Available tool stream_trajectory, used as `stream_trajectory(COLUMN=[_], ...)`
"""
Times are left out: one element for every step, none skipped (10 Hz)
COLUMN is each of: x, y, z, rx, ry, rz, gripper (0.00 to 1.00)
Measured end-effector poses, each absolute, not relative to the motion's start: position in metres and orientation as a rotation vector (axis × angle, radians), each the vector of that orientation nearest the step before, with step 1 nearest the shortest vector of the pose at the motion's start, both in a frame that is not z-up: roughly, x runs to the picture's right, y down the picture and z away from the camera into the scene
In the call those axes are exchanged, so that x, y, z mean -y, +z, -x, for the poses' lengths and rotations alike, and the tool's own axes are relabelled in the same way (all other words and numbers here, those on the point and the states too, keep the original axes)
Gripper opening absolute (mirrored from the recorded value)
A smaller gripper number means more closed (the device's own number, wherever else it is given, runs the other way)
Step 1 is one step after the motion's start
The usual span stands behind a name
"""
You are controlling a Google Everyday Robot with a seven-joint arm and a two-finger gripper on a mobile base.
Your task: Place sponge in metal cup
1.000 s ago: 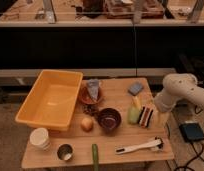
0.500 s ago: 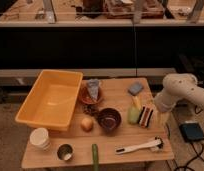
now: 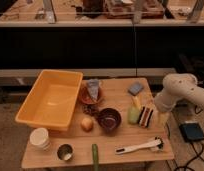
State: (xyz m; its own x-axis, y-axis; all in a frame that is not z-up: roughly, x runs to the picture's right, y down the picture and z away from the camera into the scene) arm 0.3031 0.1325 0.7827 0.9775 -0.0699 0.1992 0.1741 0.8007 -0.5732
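**Crowded middle, freer lanes at back and front**

The gripper (image 3: 162, 118) hangs at the right edge of the table (image 3: 120, 85), just beside a striped block (image 3: 145, 116) and a yellow-green lump (image 3: 133, 115) that wall off the way leftward. Above them, the sponge (image 3: 136, 88) has bare wood on its left, up to the orange dish (image 3: 90, 94). The centre is blocked by a dark bowl (image 3: 109, 120) and a small round fruit (image 3: 87, 123). A yellow tub (image 3: 50, 97) fills the left. Lower left, the metal cup (image 3: 65, 152) is open from above, flanked by a white stacked container (image 3: 40, 138) and a green stick (image 3: 95, 156). A white brush (image 3: 140, 146) lies across the lower right.
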Motion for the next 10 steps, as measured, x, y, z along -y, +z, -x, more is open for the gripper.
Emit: stream_trajectory(x=[-0.132,-0.132,-0.132,-0.132,-0.131,-0.123,-0.113,-0.096,-0.078,-0.056], y=[0.783,0.783,0.783,0.785,0.789,0.797,0.807,0.820,0.835,0.851], z=[-0.303,-0.303,-0.303,-0.304,-0.303,-0.304,-0.302,-0.297,-0.294,-0.288], rx=[0.172,0.172,0.172,0.177,0.196,0.222,0.245,0.269,0.287,0.309], ry=[-0.131,-0.132,-0.131,-0.130,-0.139,-0.152,-0.164,-0.181,-0.199,-0.222], rz=[0.630,0.630,0.630,0.630,0.630,0.621,0.611,0.591,0.575,0.554], gripper=[0.80,0.80,0.80,0.80,0.80,0.80,0.80,0.80,0.80,0.80])
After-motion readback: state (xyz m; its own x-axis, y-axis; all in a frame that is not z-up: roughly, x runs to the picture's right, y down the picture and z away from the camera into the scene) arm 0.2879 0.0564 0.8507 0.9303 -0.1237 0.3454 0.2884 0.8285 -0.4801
